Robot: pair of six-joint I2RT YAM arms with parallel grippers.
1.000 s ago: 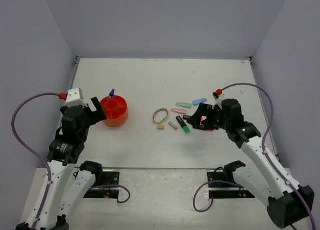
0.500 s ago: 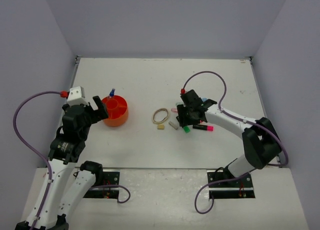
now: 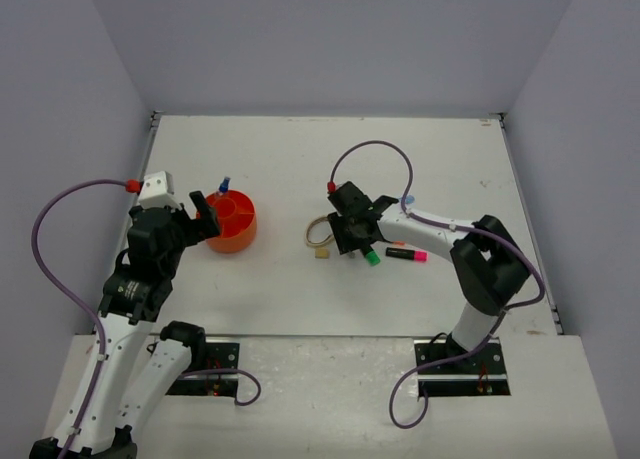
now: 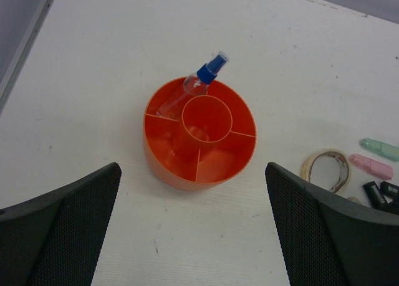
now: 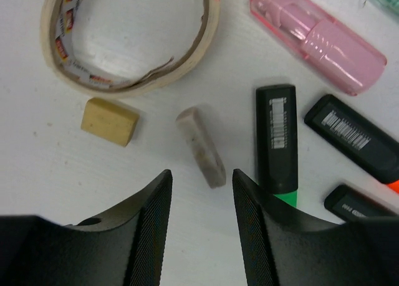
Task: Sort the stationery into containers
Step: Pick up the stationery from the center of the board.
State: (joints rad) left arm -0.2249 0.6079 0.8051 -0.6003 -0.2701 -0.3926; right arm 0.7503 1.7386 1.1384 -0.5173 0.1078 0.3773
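Note:
The orange tub [image 3: 234,235] [image 4: 163,163] holds a blue-capped bottle [image 3: 224,185] [image 4: 198,84] leaning in one compartment. My left gripper [image 3: 205,225] [image 4: 193,236] hovers wide open just in front of the tub, holding nothing. My right gripper [image 3: 345,243] [image 5: 199,176] is low over the stationery, its jaws partly narrowed and standing either side of the near end of a grey-beige bar [image 5: 198,143] without touching it. Around it lie the band ring [image 3: 313,224] [image 5: 209,33], tan cube [image 3: 322,252] [image 5: 109,121], green-ended highlighter [image 3: 372,258] [image 5: 277,136] and pink bar [image 5: 318,40].
A pink-ended highlighter [image 3: 407,253] lies right of the gripper, and an orange-ended one [image 5: 355,136] beside the green. A blue bar [image 3: 407,197] shows behind the right arm. In the left wrist view a green bar [image 4: 380,149] and the pink bar [image 4: 371,166] lie right of the ring [image 4: 308,167].
My right arm has swung left over the stationery, from beside the highlighters to above the grey-beige bar, and its jaws have narrowed. The left arm has hardly moved.

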